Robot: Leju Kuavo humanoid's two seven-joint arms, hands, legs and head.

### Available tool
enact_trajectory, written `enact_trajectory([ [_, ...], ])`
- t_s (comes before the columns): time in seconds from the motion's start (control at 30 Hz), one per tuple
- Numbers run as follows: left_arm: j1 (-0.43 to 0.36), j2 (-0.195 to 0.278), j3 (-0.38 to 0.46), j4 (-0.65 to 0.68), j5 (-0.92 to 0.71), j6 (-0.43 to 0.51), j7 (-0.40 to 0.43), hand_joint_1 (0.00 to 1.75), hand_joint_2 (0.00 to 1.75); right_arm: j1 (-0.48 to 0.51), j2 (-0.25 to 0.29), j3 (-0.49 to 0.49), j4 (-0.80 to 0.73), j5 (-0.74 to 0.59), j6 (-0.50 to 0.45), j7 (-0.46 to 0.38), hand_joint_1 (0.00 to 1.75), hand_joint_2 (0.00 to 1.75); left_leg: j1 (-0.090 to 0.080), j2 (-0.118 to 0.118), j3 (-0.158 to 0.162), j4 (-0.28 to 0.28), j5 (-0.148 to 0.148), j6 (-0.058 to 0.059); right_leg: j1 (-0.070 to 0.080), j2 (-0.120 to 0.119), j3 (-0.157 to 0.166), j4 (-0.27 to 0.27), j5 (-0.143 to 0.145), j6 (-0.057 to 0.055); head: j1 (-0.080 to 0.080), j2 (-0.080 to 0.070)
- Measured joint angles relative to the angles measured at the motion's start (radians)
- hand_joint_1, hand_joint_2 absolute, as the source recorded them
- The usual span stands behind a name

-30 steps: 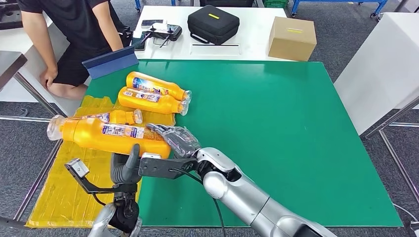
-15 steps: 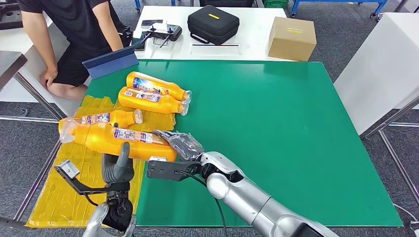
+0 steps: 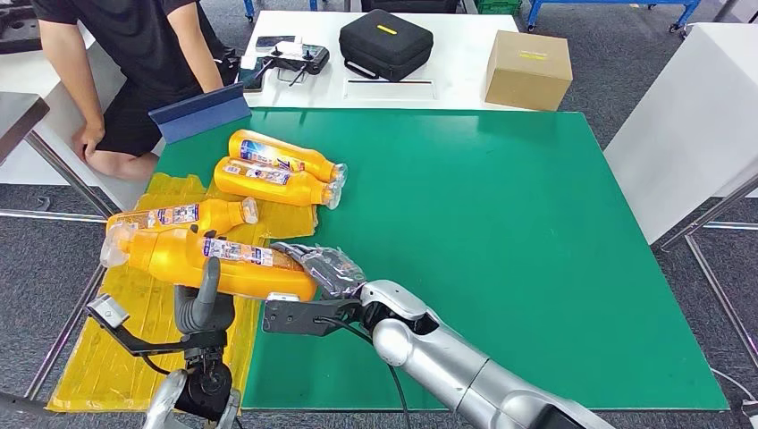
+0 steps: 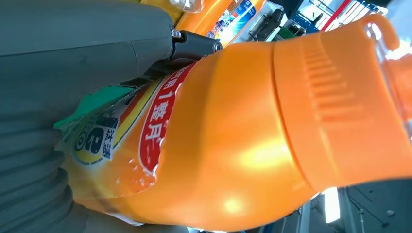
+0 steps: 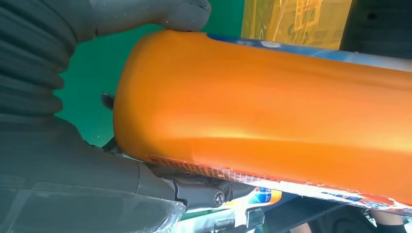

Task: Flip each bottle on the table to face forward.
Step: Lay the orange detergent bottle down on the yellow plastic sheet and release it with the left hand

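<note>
**Op:** Robot hand on the right (image 3: 324, 268) is wrapped round the base end of the big orange bottle (image 3: 210, 262); its thumb presses the bottle's rounded end in the right wrist view. The left robot hand (image 3: 201, 302) has its thumb up against the near side of the same bottle, and in the left wrist view the bottle lies right across that hand, so I judge both are holding it.

**Tech:** Where is the bottle?

**Op:** Lying lengthwise over the left edge of the green table (image 3: 501, 232), above the yellow sheet (image 3: 116, 349), neck pointing left. A third bottle (image 3: 179, 215) lies just behind it; two more (image 3: 277, 170) lie side by side farther back.

**Tech:** How should the turn go?

**Op:** My judgement: roll it about its long axis with both hands sharing the load, and hold the grip firm, since the smooth plastic may slip. Watch the label (image 3: 237, 251); it should end facing forward before the bottle is set down clear of its neighbour.

**Tech:** What changed from a second ago?

**Op:** The bottle has barely shifted. The left arm has moved only slightly.
</note>
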State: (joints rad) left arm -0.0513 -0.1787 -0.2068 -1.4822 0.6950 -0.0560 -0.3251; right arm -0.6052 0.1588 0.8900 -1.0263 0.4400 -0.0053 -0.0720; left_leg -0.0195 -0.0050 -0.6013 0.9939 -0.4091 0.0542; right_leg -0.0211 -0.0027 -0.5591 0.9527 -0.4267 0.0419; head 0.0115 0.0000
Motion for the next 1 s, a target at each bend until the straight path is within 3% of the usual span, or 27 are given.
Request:
enact_trajectory([
  [0.5,0.018,-0.014,0.012,-0.031,0.063,-0.053,0.052,1.75,1.75,-0.008,0.0,0.03,0.003,-0.023,-0.013,0.002,1.75,1.75,0.0,0.0,0.0,0.0,0.0,0.0,0.0,0.0,0.0,0.0,0.0,0.0,0.0,0.0],
  [0.6,0.018,-0.018,0.015,-0.031,0.067,-0.059,0.055,1.75,1.75,-0.01,0.0,0.031,0.007,-0.024,-0.017,0.0,0.46,1.75,0.0,0.0,0.0,0.0,0.0,0.0,0.0,0.0,0.0,0.0,0.0,0.0,0.0,0.0],
  [0.63,0.018,-0.018,0.015,-0.031,0.068,-0.062,0.057,1.75,1.75,-0.01,0.0,0.031,0.008,-0.024,-0.021,-0.001,0.03,1.31,0.0,0.0,0.0,0.0,0.0,0.0,0.0,0.0,0.0,0.0,0.0,0.0,0.0,0.0],
  [0.73,0.018,-0.022,0.014,-0.03,0.072,-0.076,0.064,1.75,1.75,-0.011,-0.001,0.033,0.011,-0.021,-0.036,-0.001,0.0,0.0,0.0,0.0,0.0,0.0,0.0,0.0,0.0,0.0,0.0,0.0,0.0,0.0,0.0,0.0],
  [1.0,0.015,-0.029,0.014,-0.03,0.081,-0.098,0.067,1.75,1.75,-0.015,-0.017,0.01,0.006,-0.024,-0.064,-0.01,0.0,0.0,0.0,0.0,0.0,0.0,0.0,0.0,0.0,0.0,0.0,0.0,0.0,0.0,0.0,0.0],
])
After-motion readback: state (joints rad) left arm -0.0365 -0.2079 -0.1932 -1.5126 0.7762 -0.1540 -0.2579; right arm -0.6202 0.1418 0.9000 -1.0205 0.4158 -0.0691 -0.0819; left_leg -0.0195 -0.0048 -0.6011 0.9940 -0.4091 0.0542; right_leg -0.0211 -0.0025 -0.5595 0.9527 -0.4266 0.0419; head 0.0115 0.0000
